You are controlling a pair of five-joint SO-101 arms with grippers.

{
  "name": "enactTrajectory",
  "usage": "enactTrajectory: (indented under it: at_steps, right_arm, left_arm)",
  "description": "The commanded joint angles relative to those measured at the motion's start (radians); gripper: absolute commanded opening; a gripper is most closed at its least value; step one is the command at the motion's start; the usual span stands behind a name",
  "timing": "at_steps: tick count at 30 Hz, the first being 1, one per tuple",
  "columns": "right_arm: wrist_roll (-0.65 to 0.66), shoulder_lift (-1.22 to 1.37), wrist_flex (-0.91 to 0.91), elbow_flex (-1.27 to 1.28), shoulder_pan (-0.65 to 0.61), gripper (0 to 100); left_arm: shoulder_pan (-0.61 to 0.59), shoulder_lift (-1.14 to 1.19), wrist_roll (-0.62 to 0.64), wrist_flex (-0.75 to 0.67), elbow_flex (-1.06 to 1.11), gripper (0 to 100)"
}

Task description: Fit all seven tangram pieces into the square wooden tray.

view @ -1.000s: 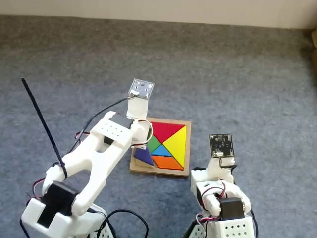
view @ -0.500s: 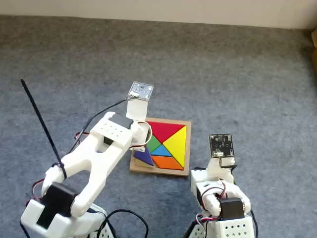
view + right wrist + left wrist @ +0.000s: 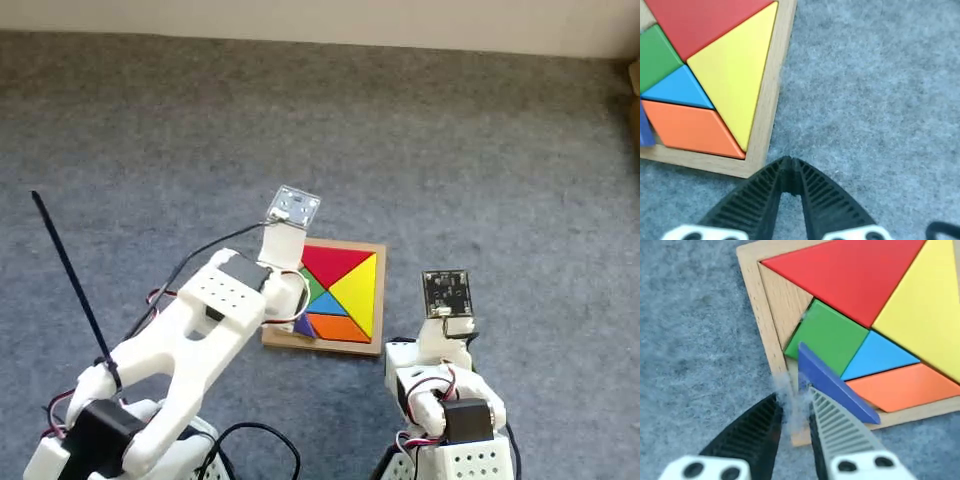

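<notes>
Left gripper (image 3: 792, 399) sits at the square wooden tray's (image 3: 751, 295) corner nearest its own arm, jaws a narrow slit apart with nothing between them. The dark blue triangle (image 3: 832, 382) is tilted and overhangs the tray's edge, beside the pale finger (image 3: 832, 422). Right gripper (image 3: 790, 162) is closed and empty, over the carpet (image 3: 880, 75) just off the tray's other near corner.
</notes>
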Motion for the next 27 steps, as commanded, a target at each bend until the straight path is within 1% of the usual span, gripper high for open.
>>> enactTrajectory:
  at_steps: [1, 9, 17, 20, 23, 25, 27]
  right_arm:
    - [-0.005, -0.016, 0.007, 0.150, 0.008, 1.5]
    - [-0.005, -0.016, 0.007, 0.150, 0.008, 1.5]
    - [-0.005, -0.016, 0.007, 0.150, 0.008, 1.5]
    - [-0.005, -0.016, 0.007, 0.150, 0.008, 1.5]
    - [-0.005, -0.016, 0.007, 0.150, 0.008, 1.5]
    - [-0.005, -0.016, 0.007, 0.150, 0.008, 1.5]
    - [-0.005, -0.016, 0.007, 0.150, 0.008, 1.5]
  left_arm:
    - [0.036, -0.031, -0.003, 0.008, -0.004, 9]
    - [0.035, -0.031, -0.003, 0.014, -0.012, 8]
    - [0.041, -0.206, -0.003, 0.000, 0.050, 8]
    - [0.044, -0.236, -0.003, -0.109, 0.099, 9]
    - [0.044, -0.194, -0.003, -0.207, 0.128, 9]
    - [0.044, -0.142, -0.003, -0.230, 0.119, 9]
    - [0.044, -0.087, -0.003, -0.224, 0.073, 9]
